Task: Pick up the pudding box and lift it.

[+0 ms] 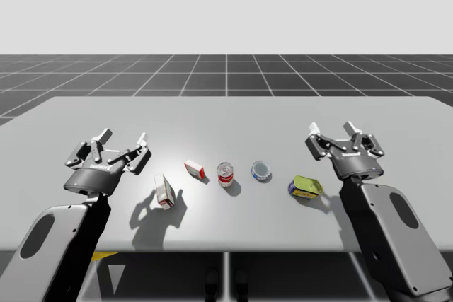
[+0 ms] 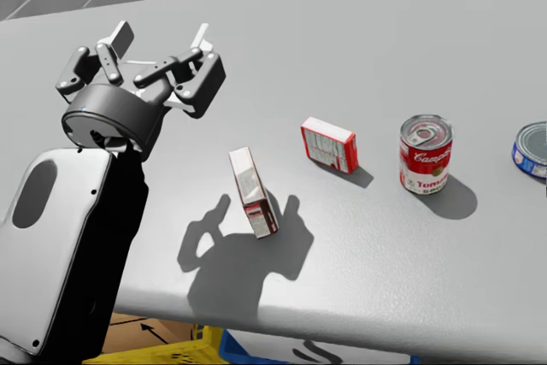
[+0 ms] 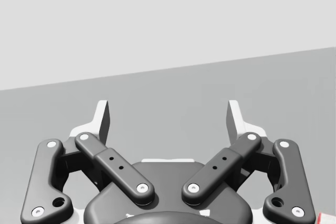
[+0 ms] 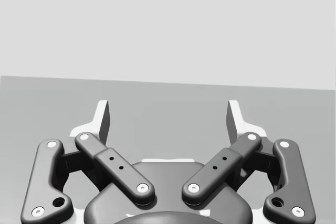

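The pudding box (image 1: 164, 191) (image 2: 254, 191), a narrow white carton with dark red at its lower end, stands on a small side and leans a little. It is on the grey bench (image 1: 226, 118) (image 2: 385, 40), close to the front edge and left of the middle. Nothing touches it. My left hand (image 1: 124, 138) (image 2: 162, 40) (image 3: 168, 114) is raised over the bench on the box's left-edge side and a bit farther from the front edge. It is near the carton but apart from it, and its shadow falls beside the carton's foot. Its two fingers are spread wide with only bare bench ahead of them. Toward the right edge runs a loose row of things. First comes a small red box (image 1: 195, 169) (image 2: 329, 144) with a white face, just beside the pudding box but not touching it. Next is an upright red and white can (image 1: 225, 174) (image 2: 425, 154), then a low blue can (image 1: 261, 170) (image 2: 532, 150), then a yellow and blue can (image 1: 305, 187) standing upright. My right hand (image 1: 333, 131) (image 4: 168, 114) is above the bench near that last can, toward the right edge. Its fingers are likewise spread apart, with nothing between them.
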You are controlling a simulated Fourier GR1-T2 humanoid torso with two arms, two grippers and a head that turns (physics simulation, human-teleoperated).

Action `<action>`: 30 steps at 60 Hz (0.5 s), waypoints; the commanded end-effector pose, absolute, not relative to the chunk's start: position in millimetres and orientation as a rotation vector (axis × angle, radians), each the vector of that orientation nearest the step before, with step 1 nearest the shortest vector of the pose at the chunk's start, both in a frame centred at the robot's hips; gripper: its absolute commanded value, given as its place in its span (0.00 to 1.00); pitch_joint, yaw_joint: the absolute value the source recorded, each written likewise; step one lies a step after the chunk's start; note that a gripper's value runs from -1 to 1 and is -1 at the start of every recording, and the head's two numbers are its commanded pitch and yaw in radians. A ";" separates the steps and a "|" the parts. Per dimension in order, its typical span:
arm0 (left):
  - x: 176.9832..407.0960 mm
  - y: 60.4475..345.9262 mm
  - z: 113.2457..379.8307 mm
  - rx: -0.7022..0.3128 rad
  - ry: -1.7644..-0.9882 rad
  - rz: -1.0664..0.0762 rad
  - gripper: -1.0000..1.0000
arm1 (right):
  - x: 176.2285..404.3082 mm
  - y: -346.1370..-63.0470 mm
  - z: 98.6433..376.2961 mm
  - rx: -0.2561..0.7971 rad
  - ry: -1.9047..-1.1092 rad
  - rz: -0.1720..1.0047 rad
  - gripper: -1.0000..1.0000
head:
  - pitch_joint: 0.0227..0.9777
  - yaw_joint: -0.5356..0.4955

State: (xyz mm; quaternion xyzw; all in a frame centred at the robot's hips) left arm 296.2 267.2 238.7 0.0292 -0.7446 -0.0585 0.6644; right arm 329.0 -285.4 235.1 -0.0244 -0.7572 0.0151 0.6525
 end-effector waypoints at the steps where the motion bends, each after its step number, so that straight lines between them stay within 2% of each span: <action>1: 296.5 266.6 238.7 0.052 -1.676 -0.134 0.00 | 329.7 -284.1 231.6 -0.058 -1.705 0.041 0.00 | 0.91 0.86; 12: 295.5 263.0 240.9 0.013 -1.669 -0.126 0.00 | 330.2 -283.6 230.1 -0.060 -1.699 0.041 0.00 | 0.92 0.88; 17: 291.7 259.3 245.6 -0.020 -1.653 -0.078 0.00 | 331.0 -283.9 229.6 -0.062 -1.699 0.039 0.00 | 0.92 0.88; 21: 284.9 254.3 250.7 -0.017 -1.675 -0.047 0.00 | 331.6 -283.9 227.7 -0.067 -1.693 0.037 0.00 | 0.92 0.88; 25: 275.5 244.3 254.7 0.039 -1.700 -0.051 0.00 | 332.5 -285.1 226.5 -0.075 -1.693 0.031 0.00 | 0.91 0.88; 30: 262.9 235.5 258.1 0.024 -1.683 -0.044 0.00 | 332.3 -285.0 226.1 -0.077 -1.693 0.031 0.00 | 0.91 0.88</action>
